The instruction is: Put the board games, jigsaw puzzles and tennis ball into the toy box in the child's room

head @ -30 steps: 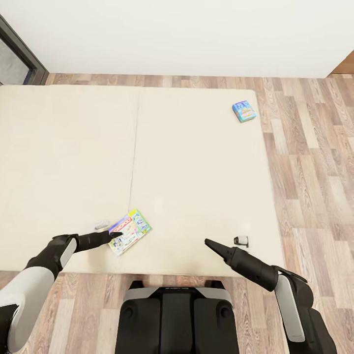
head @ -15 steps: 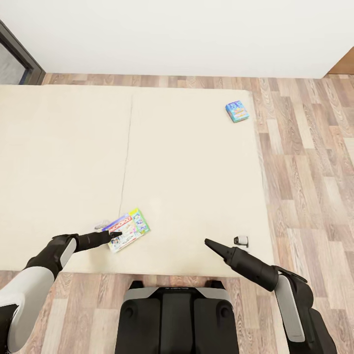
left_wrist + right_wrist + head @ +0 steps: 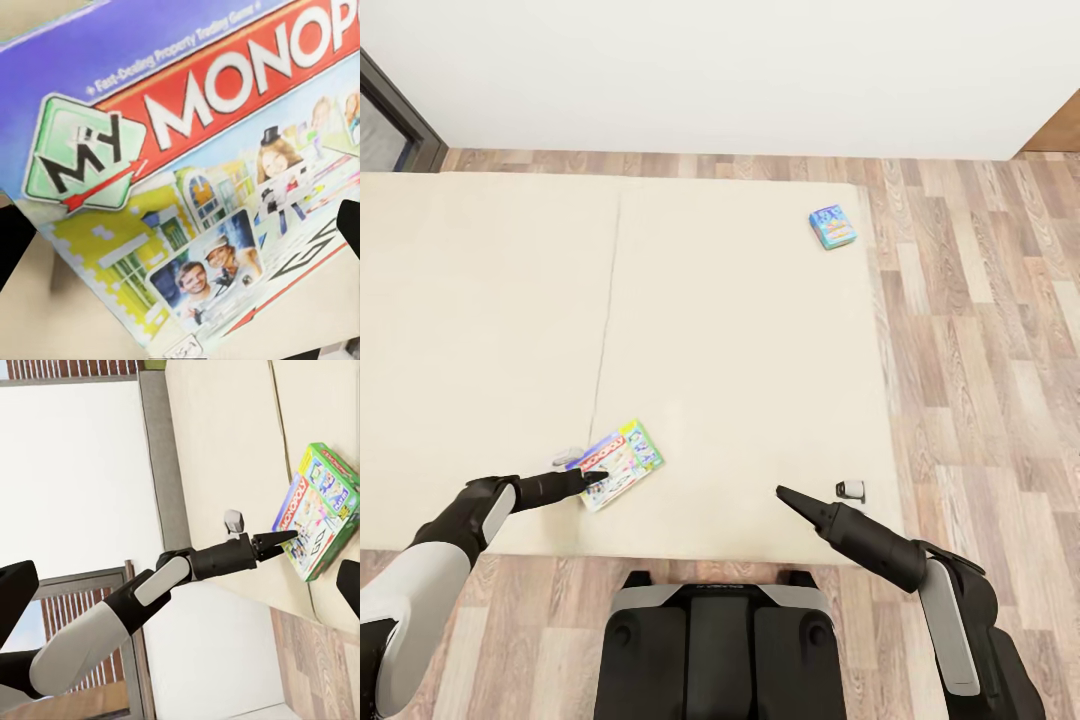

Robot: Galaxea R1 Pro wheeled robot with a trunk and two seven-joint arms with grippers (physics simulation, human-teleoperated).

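Now, with the left gripper (image 3: 594,478) at the Monopoly box (image 3: 620,464) low and left of centre on the bed (image 3: 760,380), jaws wide open, keep them wide for straddling its edge.

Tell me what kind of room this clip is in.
Probably a bedroom: a low cream mattress bed on a wood plank floor, with a colourful Monopoly game box and a small blue game box lying on it.
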